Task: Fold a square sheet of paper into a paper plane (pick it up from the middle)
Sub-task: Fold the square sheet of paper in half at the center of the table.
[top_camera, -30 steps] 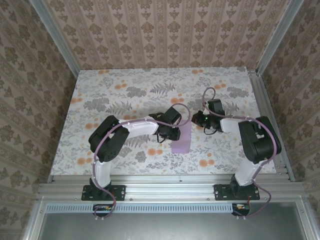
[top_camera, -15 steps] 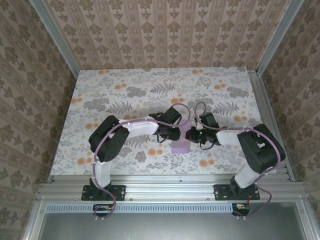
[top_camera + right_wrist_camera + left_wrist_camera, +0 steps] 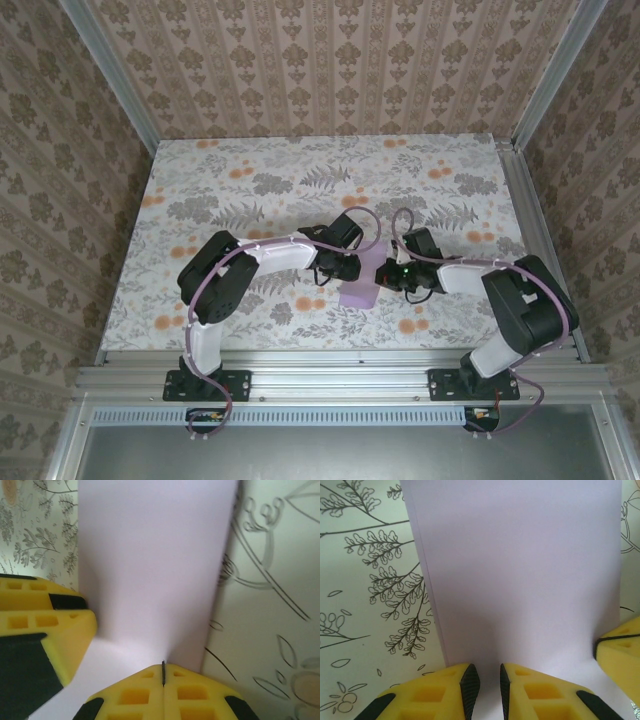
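The square sheet of paper (image 3: pixel 358 293), plain lavender, lies flat on the floral cloth, folded into a narrow rectangle. It runs away from the camera in the left wrist view (image 3: pixel 520 570) and the right wrist view (image 3: pixel 155 555). My left gripper (image 3: pixel 349 268) sits over the sheet's left side, its jaws (image 3: pixel 490 677) a narrow gap apart with nothing between them. My right gripper (image 3: pixel 383 277) is shut, its joined tips (image 3: pixel 163 672) resting on the sheet near its right edge. Each wrist view catches the other gripper's yellow fingers (image 3: pixel 620 652) (image 3: pixel 45 625) beside the paper.
The floral tablecloth (image 3: pixel 250 180) spreads to the back and left of the arms. Aluminium rails (image 3: pixel 540 240) and patterned walls close in the table on three sides. Both arms' elbows (image 3: pixel 215 270) (image 3: pixel 520 290) stand near the front edge.
My right gripper swung left and nearer, from the back right down onto the sheet's right edge. The left arm stayed put and the paper turned slightly.
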`<state>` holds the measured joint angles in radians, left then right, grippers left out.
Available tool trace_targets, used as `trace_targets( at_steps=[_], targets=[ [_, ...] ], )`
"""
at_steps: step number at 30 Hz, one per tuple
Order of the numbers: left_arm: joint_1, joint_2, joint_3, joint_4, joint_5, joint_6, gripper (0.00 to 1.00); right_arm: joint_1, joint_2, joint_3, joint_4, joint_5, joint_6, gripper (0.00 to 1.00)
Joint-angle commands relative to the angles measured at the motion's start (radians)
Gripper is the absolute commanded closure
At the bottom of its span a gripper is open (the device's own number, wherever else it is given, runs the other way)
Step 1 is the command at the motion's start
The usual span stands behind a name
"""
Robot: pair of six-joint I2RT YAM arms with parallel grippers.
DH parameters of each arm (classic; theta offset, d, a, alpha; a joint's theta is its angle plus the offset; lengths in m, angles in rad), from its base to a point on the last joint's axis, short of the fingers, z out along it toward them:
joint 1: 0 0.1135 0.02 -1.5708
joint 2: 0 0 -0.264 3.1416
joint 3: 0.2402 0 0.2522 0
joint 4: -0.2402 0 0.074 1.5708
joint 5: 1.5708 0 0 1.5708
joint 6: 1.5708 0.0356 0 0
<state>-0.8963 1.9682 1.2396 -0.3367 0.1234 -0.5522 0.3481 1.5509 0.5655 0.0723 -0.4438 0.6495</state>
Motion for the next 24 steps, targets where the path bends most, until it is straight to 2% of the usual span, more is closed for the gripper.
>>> trace_targets(
  at_steps=[1, 8, 16, 24],
  targets=[
    [0.004, 0.096, -0.069, -0.237, -0.039, 0.02, 0.74, -0.009, -0.046, -0.045, -0.154, 0.035, -0.021, 0.95],
    [0.002, 0.097, -0.062, -0.237, -0.032, 0.029, 0.74, 0.027, -0.134, -0.03, -0.072, -0.055, 0.078, 0.95],
    [0.001, 0.102, -0.045, -0.239, -0.027, 0.039, 0.74, 0.076, -0.003, 0.011, 0.022, -0.055, 0.104, 0.95],
    [0.002, 0.1, -0.046, -0.239, -0.035, 0.043, 0.74, 0.074, -0.003, -0.012, -0.144, -0.015, 0.022, 0.94]
  ],
)
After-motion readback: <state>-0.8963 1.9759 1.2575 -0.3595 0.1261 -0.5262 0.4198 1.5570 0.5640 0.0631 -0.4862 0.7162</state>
